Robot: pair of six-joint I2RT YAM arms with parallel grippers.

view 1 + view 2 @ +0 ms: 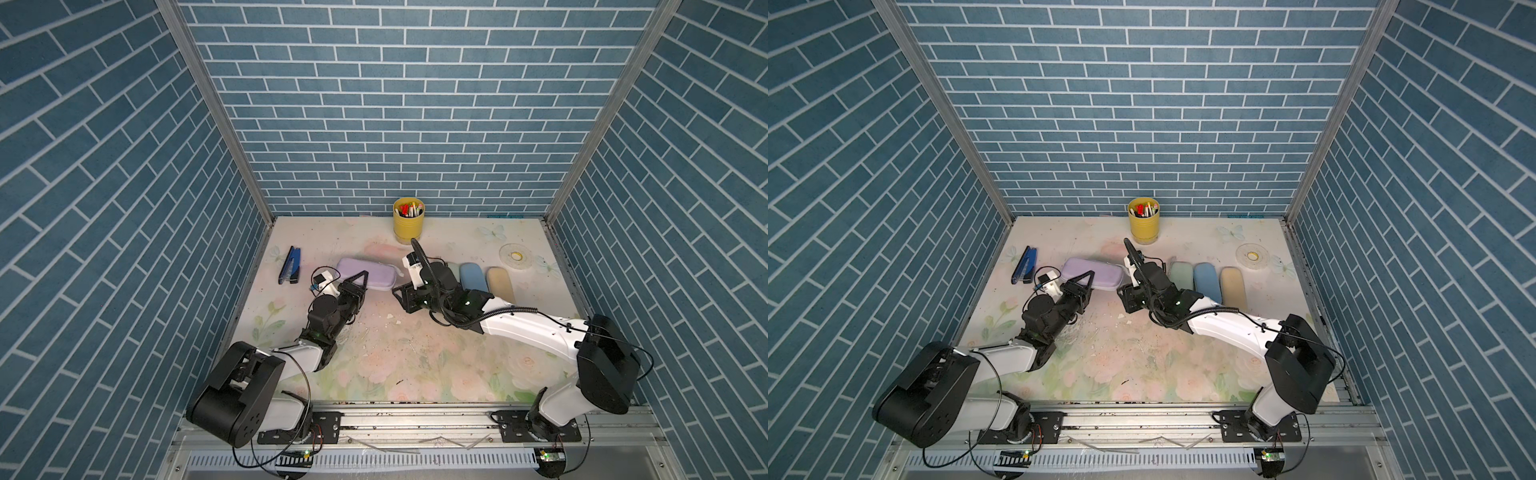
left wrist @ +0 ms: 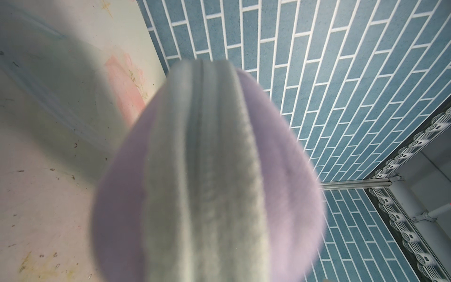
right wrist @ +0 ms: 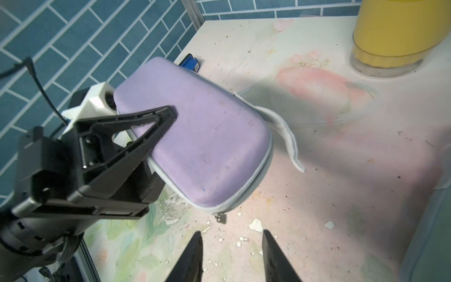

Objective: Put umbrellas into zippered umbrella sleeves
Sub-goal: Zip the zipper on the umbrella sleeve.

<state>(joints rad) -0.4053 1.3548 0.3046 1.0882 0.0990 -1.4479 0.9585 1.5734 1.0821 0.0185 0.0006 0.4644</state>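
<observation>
Left gripper (image 3: pixel 164 127) clamped on the left end of the lilac zippered sleeve (image 3: pixel 207 136), which sits left of table centre beside the stapler (image 1: pixel 291 266). Right gripper (image 3: pixel 232 235) is released and empty, just off the sleeve's right end.

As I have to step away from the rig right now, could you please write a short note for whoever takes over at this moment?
Left pincer: shut on one end of the lilac case.
Right pincer: open and empty, just short of the zip pull.
Elsewhere: green case, blue case and tan case lie shut in a row on the right side.
Done: no umbrella lies loose in any view; whether each case holds one cannot be seen.
Left: the lilac zip looks closed along its visible edge; probably check it, then set the case down.
</observation>
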